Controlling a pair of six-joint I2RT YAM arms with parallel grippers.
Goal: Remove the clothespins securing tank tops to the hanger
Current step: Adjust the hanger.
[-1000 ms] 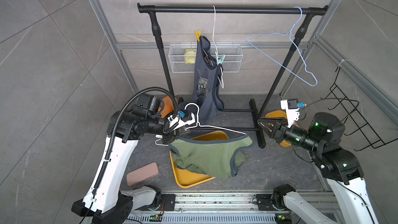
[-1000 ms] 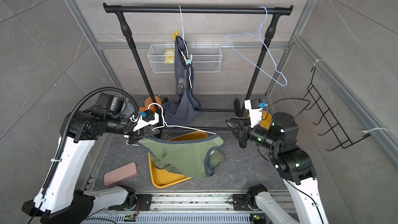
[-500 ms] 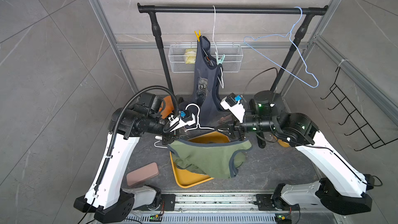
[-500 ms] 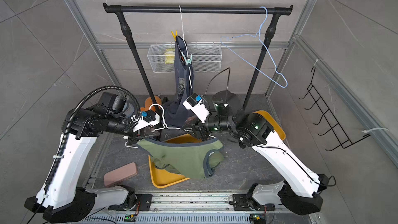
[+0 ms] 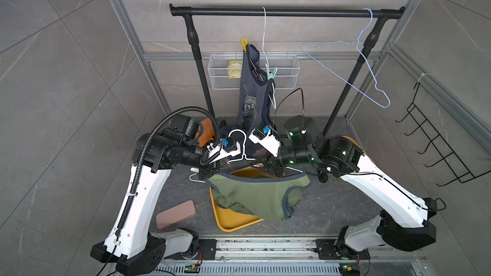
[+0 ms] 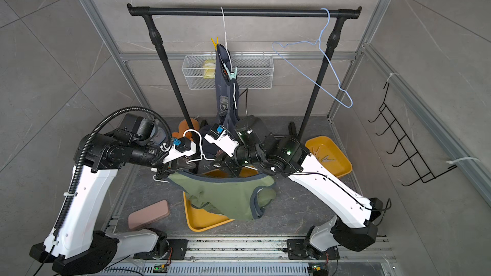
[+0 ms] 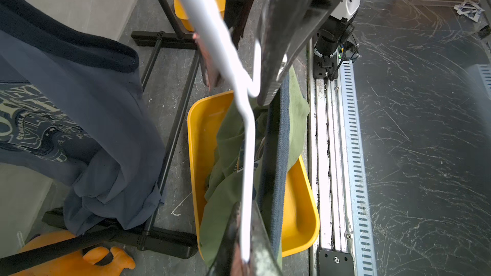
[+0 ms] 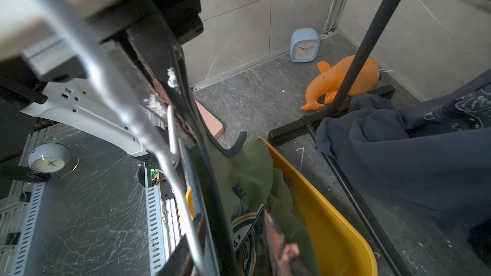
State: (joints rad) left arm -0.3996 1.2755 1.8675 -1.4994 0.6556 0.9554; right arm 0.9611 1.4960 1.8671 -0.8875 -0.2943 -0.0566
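Nearest: 1 pink-brown rounded pad (image 5: 175, 213) on dark grey counter (image 5: 326, 208), just beside 1 of 3 yellow plastic trays (image 5: 231, 219). This tray holds the lower part of the olive green tank top (image 5: 255, 195) w/ blue-grey trim, sagging into it from a white wire hanger (image 5: 240, 142)

The left end effector (image 5: 207, 174) is clamped tight on that hanger's end, by the top's strap. The right end effector (image 5: 269, 165) sits at the hanger's other shoulder w/ wire & trim between its jaws; can't tell if it grips or is loose

Behind: 1 orange plush toy (image 5: 206, 135); 2nd yellow tray (image 6: 337, 165) w/ several pale clothespins (image 6: 322, 155) inside, too small to count

Tank tops seen: 2. The slate blue tank top (image 5: 249, 96), grey print, hangs on a 2nd white hanger (image 5: 264, 35) from the black rail (image 5: 287, 11). It's pinned by 2 clips: yellow clothespin (image 5: 244, 41) at top, mint green clothespin (image 5: 272, 73) lower. Hangers: 3 total, the 3rd a light blue wire hanger (image 5: 345, 73), tilted, same rail

Farthest: 1 white wire mesh basket (image 5: 281, 75) on the wall, a yellow item (image 5: 235, 69) inside, too blurry to name
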